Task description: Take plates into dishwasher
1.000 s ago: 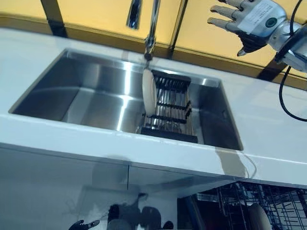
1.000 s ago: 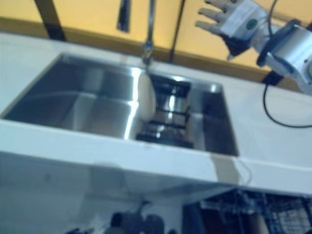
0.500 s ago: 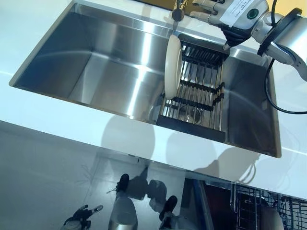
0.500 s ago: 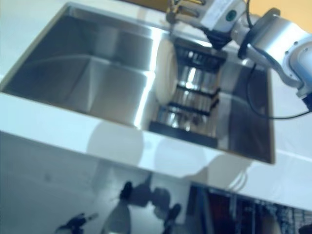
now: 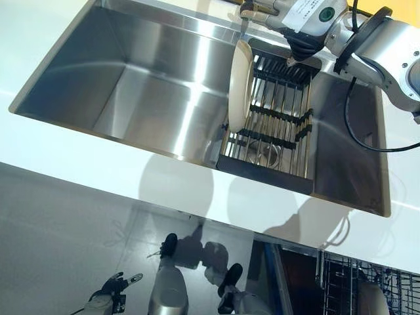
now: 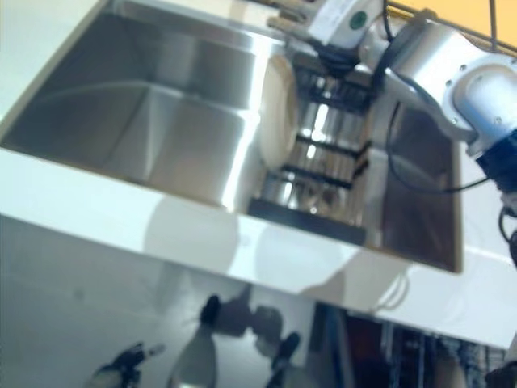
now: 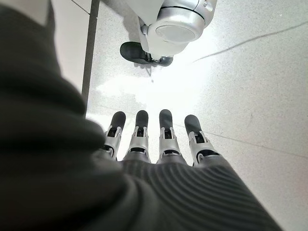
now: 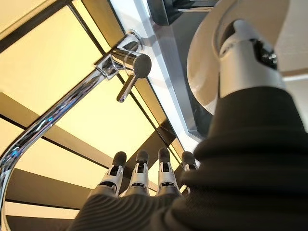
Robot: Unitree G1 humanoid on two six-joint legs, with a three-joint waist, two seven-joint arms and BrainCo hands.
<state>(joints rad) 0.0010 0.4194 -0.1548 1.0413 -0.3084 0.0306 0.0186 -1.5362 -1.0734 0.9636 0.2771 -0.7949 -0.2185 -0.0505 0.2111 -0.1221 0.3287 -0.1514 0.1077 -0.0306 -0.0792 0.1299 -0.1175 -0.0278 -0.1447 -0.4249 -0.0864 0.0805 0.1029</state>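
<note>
White glossy countertop (image 5: 59, 164) frames a big rectangular brushed-steel sink (image 5: 131, 79), flat floor, sloped shiny walls. At the sink's right end sits a dish rack (image 5: 272, 125): parallel metal rods, dark frame. One round cream plate (image 5: 240, 84), smooth and glazed, stands on edge at the rack's left side. Curved chrome faucet (image 8: 72, 103) with a lever handle rises behind the sink against a yellow wall. Dark wire dishwasher basket (image 5: 367, 289) shows below the counter at lower right. Right hand (image 5: 289, 13) is above the plate's top rim, fingers straight and spread, thumb beside the plate, nothing clamped. Left hand (image 7: 154, 139) hangs low over speckled floor, fingers straight, empty.
</note>
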